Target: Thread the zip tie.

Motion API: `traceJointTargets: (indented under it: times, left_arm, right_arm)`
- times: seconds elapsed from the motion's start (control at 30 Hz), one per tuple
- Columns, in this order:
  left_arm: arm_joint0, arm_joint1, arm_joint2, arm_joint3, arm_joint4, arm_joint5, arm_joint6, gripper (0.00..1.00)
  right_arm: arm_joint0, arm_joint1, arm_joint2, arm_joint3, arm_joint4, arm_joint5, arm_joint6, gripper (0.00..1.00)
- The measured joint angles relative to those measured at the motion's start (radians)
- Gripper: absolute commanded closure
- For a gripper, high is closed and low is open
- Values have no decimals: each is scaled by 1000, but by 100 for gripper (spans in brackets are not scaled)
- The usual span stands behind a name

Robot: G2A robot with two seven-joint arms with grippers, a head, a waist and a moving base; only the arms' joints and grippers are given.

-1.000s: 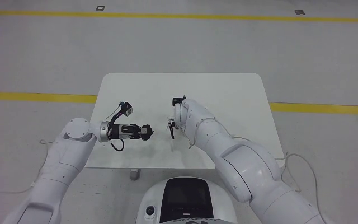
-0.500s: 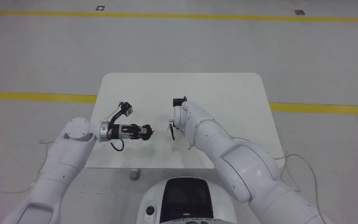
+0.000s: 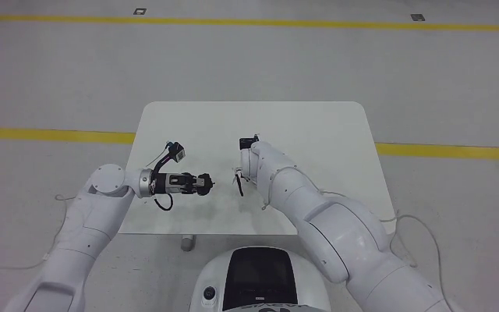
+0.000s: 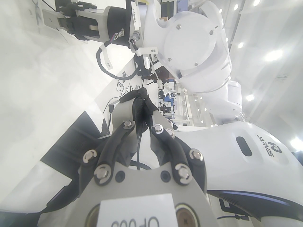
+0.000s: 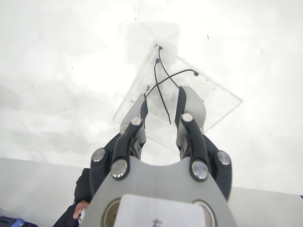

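In a tray (image 5: 217, 100) on the surface (image 3: 312, 132), under the right gripper (image 5: 162, 93), zip ties (image 5: 158, 83) lie crossed; to its left, the left gripper (image 3: 208, 184) with a zip tie (image 4: 139, 138).

You get bright, even overhead light in the top view: the white table (image 3: 327, 132) reads pale and flat, with no hard glare on it. In the left wrist view the round ceiling lamps (image 4: 274, 55) blaze as white spots, and a milky haze lies over the table side of the picture, thinning the contrast there. In the left wrist view the wide lens bends straight lines strongly toward the edges. In the right wrist view the table is washed almost to white. You make out the clear tray (image 5: 217, 100) mostly by its bright edges and a faint grey shadow beyond it, while the black zip ties (image 5: 162, 96) stand out in strong contrast.
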Motion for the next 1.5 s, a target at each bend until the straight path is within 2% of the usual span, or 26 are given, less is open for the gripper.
traceJointTargets:
  times: [0.4,1.1,1.33,1.5]
  left_arm:
    - [0,0,0,0,0,0,0,100]
    - [0,0,0,0,0,0,0,100]
    - [0,0,0,0,0,0,0,100]
    - [0,0,0,0,0,0,0,100]
  right_arm:
    - [-20,1,13,-31,-24,0,12,73]
    - [-25,3,50,-27,-76,0,26,95]
    - [-30,3,60,-35,-96,0,27,86]
    - [-36,2,68,-45,-117,0,26,84]
